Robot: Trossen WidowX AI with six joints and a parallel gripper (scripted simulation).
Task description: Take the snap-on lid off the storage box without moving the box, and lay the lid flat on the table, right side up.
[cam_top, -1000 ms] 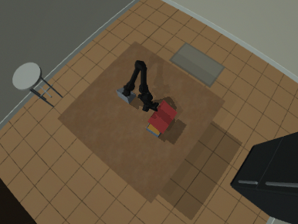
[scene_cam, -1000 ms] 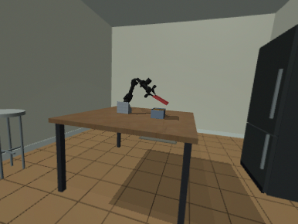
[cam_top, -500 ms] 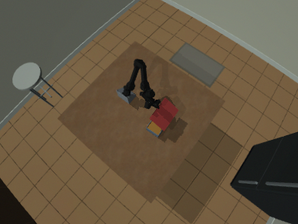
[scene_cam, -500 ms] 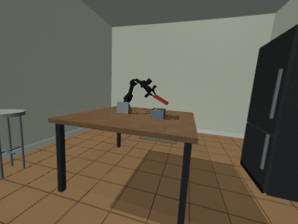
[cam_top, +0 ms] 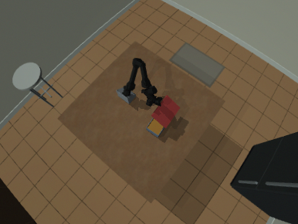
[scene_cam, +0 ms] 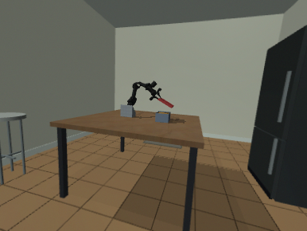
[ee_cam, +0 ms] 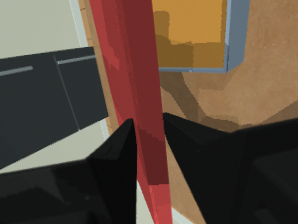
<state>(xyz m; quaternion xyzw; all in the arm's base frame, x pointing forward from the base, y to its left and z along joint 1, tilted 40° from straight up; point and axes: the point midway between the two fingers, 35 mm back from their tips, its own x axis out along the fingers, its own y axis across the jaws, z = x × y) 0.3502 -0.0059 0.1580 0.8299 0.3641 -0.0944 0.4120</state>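
Observation:
The storage box [cam_top: 155,127] [scene_cam: 162,116] [ee_cam: 231,37] is blue-grey with an orange inside and stands open on the wooden table [cam_top: 104,127] [scene_cam: 119,123]. My gripper [cam_top: 157,101] [scene_cam: 156,94] [ee_cam: 147,121] is shut on one edge of the red lid [cam_top: 167,109] [scene_cam: 167,102] [ee_cam: 131,60]. It holds the lid in the air above the box, tilted down away from the fingers. In the wrist view the lid runs edge-on between my two black fingers, with the open box beyond it.
The arm's grey base block [cam_top: 126,96] [scene_cam: 127,111] stands on the table behind the box. A round stool [cam_top: 27,76] [scene_cam: 9,117] stands on the floor to the left. A black fridge [cam_top: 270,174] [scene_cam: 283,115] stands to the right. A grey mat [cam_top: 198,64] lies on the floor.

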